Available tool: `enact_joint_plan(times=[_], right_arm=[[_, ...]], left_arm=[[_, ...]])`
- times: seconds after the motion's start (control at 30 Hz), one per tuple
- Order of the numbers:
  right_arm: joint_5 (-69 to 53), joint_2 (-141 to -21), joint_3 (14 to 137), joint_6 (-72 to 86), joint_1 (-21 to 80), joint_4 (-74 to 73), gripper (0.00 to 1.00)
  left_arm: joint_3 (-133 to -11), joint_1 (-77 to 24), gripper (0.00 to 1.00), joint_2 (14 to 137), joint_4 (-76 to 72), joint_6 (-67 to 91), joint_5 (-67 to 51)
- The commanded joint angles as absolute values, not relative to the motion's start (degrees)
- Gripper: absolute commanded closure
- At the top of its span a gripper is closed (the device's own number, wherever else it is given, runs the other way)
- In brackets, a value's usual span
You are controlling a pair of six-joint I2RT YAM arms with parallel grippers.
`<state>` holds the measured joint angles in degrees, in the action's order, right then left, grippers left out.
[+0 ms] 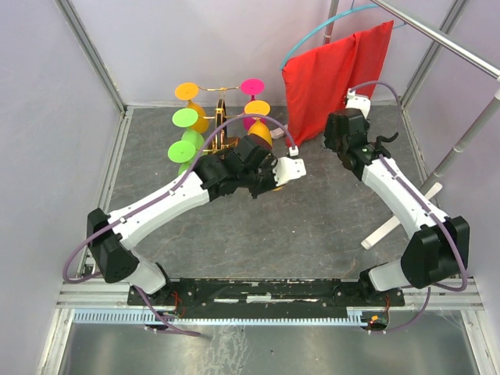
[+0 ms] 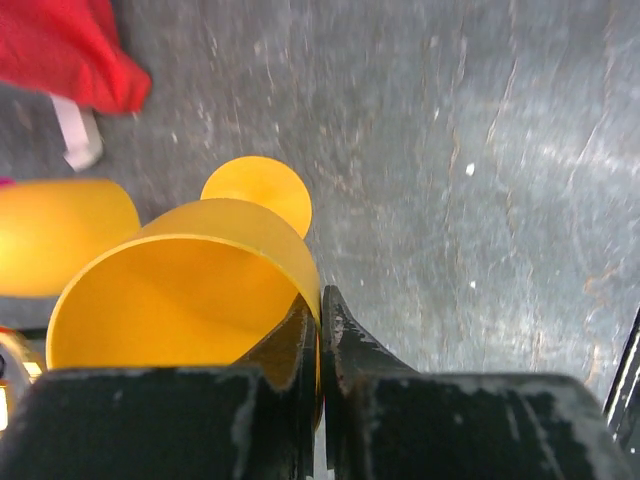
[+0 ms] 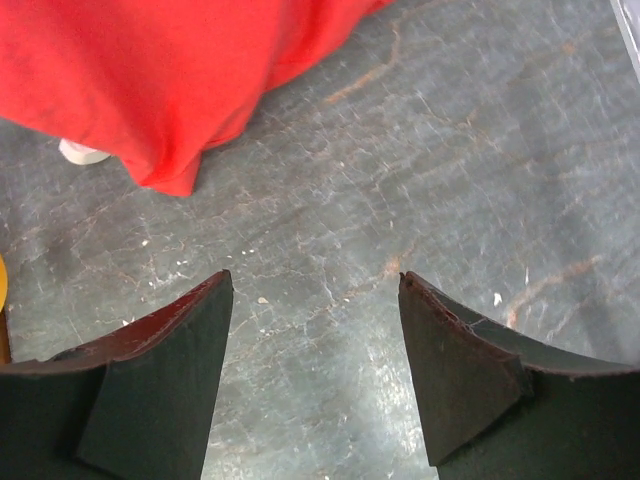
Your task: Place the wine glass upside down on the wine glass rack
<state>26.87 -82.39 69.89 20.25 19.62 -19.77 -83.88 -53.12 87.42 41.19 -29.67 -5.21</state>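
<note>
My left gripper (image 1: pixel 262 158) (image 2: pixel 322 300) is shut on the rim of an orange wine glass (image 2: pixel 190 290). The glass lies tilted, its round foot (image 2: pixel 258 190) pointing away from the camera, above the grey table. In the top view the glass (image 1: pixel 262 135) is just right of the gold wire wine glass rack (image 1: pixel 222 141). The rack holds several upside-down glasses: orange (image 1: pixel 187 91), green (image 1: pixel 185 117), pink (image 1: pixel 251 86). Another orange glass (image 2: pixel 55 235) shows at the left of the wrist view. My right gripper (image 1: pixel 341 139) (image 3: pixel 315 290) is open and empty over bare table.
A red cloth (image 1: pixel 336 74) (image 3: pixel 150 70) (image 2: pixel 60 50) hangs from a metal drying stand at the back right. The stand's white foot (image 1: pixel 387 230) lies on the table by my right arm. Grey walls close in the sides.
</note>
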Motion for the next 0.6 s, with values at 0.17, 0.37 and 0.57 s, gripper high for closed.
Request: enact_joint_plan(times=[0.17,0.37,0.57], right_arm=[[29.43,-69.88,68.97,37.41,13.36,-25.49,0.26],[30.52,-64.37,70.57,40.02,12.7,-26.34,0.25],[18.17,-60.05,69.51,49.55,12.64,-18.42,0.26]], left_arm=[[-87.62,-53.23,0.97,79.98,23.28,-30.2,-18.27],[-85.21,-53.19,0.97,78.56,9.29,-32.54,-10.89],[-76.32,-53.22,0.97,76.08,-14.65,-35.64,-1.26]])
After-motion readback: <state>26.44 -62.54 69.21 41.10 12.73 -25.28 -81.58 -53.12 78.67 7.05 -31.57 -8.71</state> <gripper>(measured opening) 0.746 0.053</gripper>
